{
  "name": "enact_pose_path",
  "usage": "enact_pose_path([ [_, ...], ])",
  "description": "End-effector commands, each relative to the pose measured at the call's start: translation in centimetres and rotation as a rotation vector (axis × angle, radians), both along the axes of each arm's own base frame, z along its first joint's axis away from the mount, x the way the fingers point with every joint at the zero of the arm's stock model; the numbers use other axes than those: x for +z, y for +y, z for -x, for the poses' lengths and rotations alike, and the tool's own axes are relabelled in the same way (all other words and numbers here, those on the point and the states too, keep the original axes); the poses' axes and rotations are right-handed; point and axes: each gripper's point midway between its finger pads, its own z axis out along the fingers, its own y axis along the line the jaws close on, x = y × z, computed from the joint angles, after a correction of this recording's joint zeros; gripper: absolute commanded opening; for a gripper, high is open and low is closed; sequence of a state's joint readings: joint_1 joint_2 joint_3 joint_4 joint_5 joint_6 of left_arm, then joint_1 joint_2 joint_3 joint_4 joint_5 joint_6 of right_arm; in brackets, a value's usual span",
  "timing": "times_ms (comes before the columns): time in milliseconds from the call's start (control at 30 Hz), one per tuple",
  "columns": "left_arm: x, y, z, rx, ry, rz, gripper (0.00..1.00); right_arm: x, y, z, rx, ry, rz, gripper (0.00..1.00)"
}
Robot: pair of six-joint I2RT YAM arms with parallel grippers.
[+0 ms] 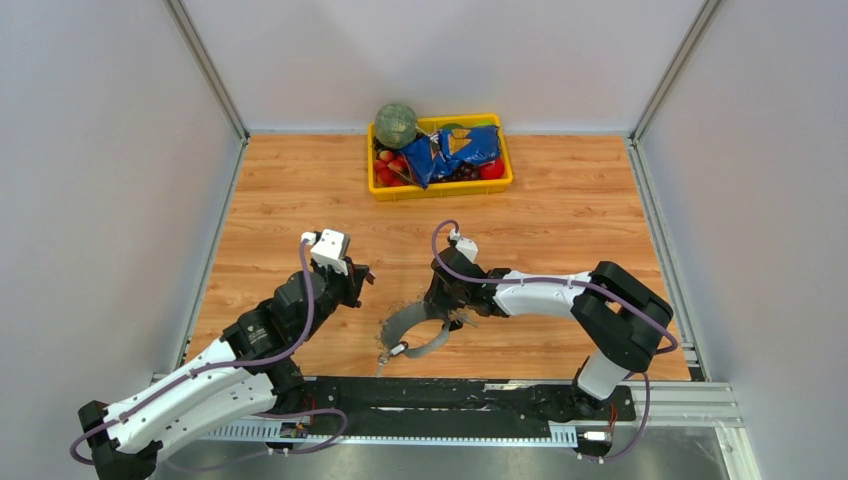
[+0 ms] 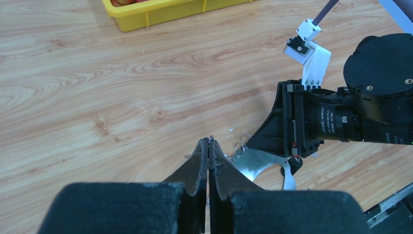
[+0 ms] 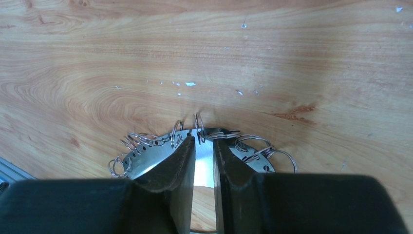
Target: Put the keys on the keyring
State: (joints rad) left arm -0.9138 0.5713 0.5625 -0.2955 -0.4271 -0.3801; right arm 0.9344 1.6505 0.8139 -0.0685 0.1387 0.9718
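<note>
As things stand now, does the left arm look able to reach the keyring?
Probably yes: the left gripper, shut, hangs close beside the keyring, bare table between them; the right gripper sits over another part.

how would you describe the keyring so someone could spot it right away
On the wooden table, look at the middle of the near edge. Under the right claw lies the keyring, a curved silver band. Its fringe of small wire rings marks it out; the only other clutter sits in the yellow tray at the far side.
</note>
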Motion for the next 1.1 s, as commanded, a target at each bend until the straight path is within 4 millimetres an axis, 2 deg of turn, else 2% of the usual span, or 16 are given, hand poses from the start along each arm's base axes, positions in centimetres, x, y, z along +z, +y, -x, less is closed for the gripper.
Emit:
enact_pose_path([
  [0,0.4,-0.3,-0.2,-0.006,-0.013,0.025,0.00,1.2,0.8,-1.3,-0.028,-0.042,-0.038,0.21],
  [233,0.4,-0.3,-0.2,-0.007,-0.012,0.023,0.00,0.9,1.2,-1.6,-0.024,-0.041,-0.037,0.16],
  [433,0.4,-0.3,-0.2,-0.006,-0.012,0.024,0.00,1.2,1.6,-1.7,-0.013,-0.044,-0.046,0.00],
  [567,0.4,-0.3,-0.2,-0.005,-0.012,0.024,0.00,1.6,1.5,-1.7,-0.014,-0.055,-0.052,0.00],
  [600,0.4,-0.3,-0.2,-0.006,-0.013,0.025,0.00,1.8,1.4,-1.7,-0.016,-0.058,-0.054,0.01],
  [667,0.4,-0.3,-0.2,-0.007,-0.013,0.025,0.00,1.8,1.4,-1.7,-0.017,-0.058,-0.057,0.13],
  [767,0.3,-0.4,-0.2,-0.008,-0.012,0.025,0.00,1.9,1.5,-1.7,-0.017,-0.057,-0.060,0.23],
  [933,0.4,-0.4,-0.1,-0.011,-0.013,0.028,0.00,2.3,1.7,-1.9,-0.014,-0.068,-0.061,0.30],
  [1067,0.4,-0.5,-0.1,-0.015,-0.012,0.028,0.00,2.6,1.7,-2.2,-0.018,-0.083,-0.058,0.32],
])
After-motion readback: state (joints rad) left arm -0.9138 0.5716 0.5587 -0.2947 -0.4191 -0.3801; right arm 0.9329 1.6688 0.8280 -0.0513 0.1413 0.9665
